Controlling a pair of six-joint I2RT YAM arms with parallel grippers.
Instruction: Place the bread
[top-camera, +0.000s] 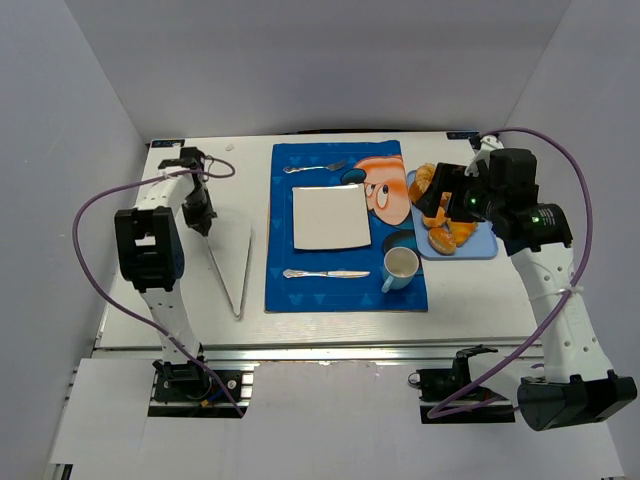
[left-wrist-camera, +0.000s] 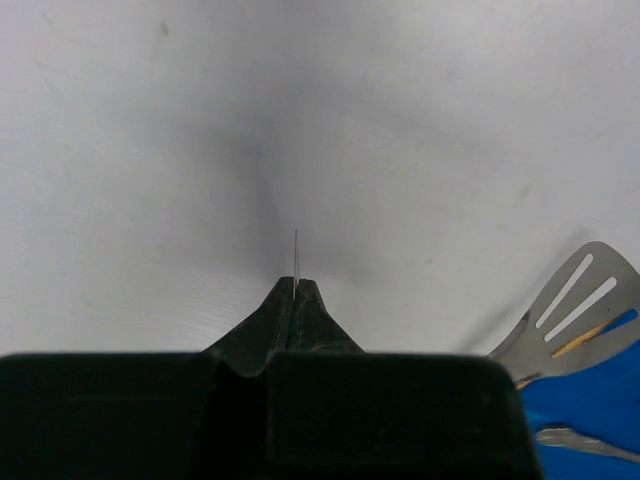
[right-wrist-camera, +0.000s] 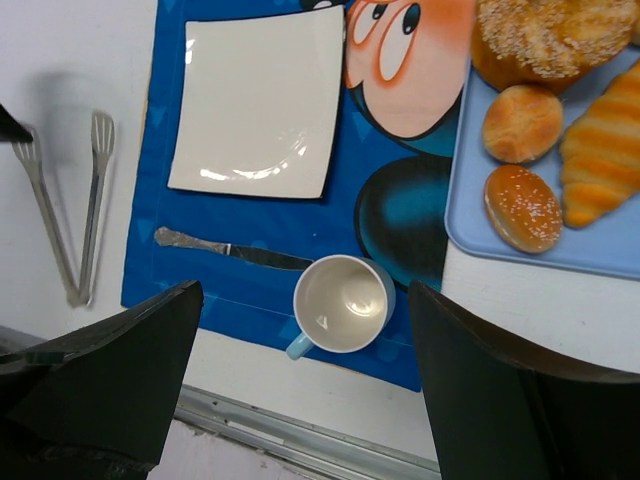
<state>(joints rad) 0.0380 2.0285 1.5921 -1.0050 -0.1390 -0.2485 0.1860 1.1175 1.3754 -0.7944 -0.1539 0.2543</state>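
The bread, a golden ridged croissant (right-wrist-camera: 605, 150), lies on the light blue tray (right-wrist-camera: 470, 215) at the right, beside two small round buns (right-wrist-camera: 522, 122) and a large seeded pastry (right-wrist-camera: 550, 35). My right gripper (right-wrist-camera: 303, 300) is open and empty, held high above the cup and the tray's left edge; in the top view (top-camera: 440, 205) it hides part of the tray's contents. A white square plate (top-camera: 331, 218) sits bare on the blue placemat (top-camera: 345, 290). My left gripper (top-camera: 203, 222) is shut at the head of one arm of the metal tongs (top-camera: 240, 290); a thin metal edge shows between its fingertips (left-wrist-camera: 296, 282).
A blue cup (top-camera: 401, 266) stands at the mat's near right corner. A knife (top-camera: 325, 273) lies in front of the plate and a fork (top-camera: 315, 168) behind it. The tongs' other head (left-wrist-camera: 580, 300) lies near the mat's left edge.
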